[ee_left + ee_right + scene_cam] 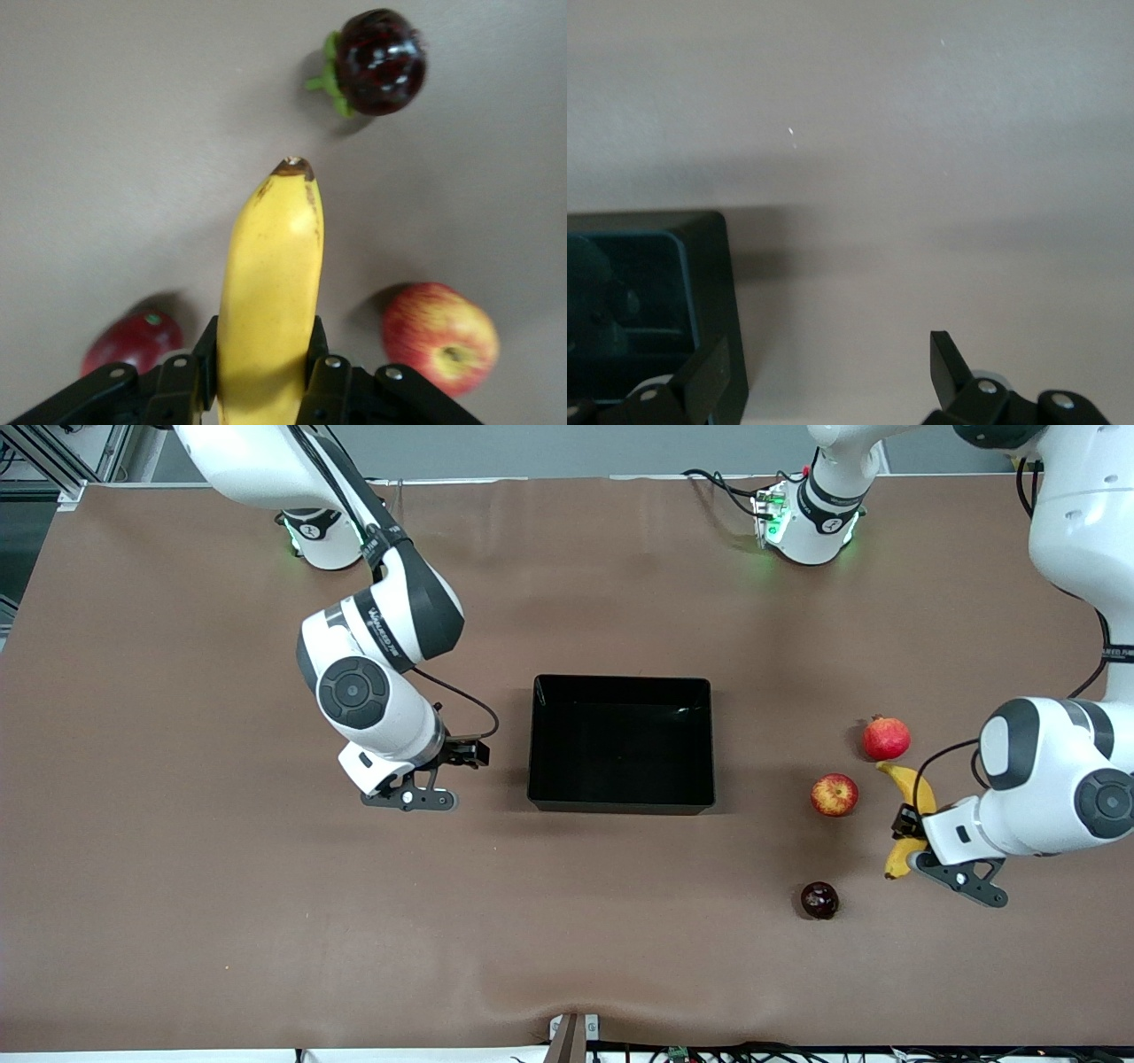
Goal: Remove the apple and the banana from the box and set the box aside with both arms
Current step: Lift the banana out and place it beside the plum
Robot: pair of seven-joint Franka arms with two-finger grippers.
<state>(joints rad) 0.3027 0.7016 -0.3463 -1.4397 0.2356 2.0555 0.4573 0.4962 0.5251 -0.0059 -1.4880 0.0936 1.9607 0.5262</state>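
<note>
My left gripper (912,834) is shut on the yellow banana (911,786) well above table height, near the left arm's end of the table. In the left wrist view the banana (270,266) sits between the gripper's (266,359) fingers. The red-and-yellow apple (834,794) (440,336) lies on the table beside the banana, toward the box. The black box (534,744) stands empty in the middle of the table. My right gripper (467,753) (828,354) is open and empty, high beside the box (718,274) toward the right arm's end.
A red pomegranate (886,738) (131,341) lies by the banana's stem end, farther from the front camera than the apple. A dark purple round fruit with a green calyx (819,900) (379,60) lies nearer to the front camera. The brown table (266,921) stretches all round.
</note>
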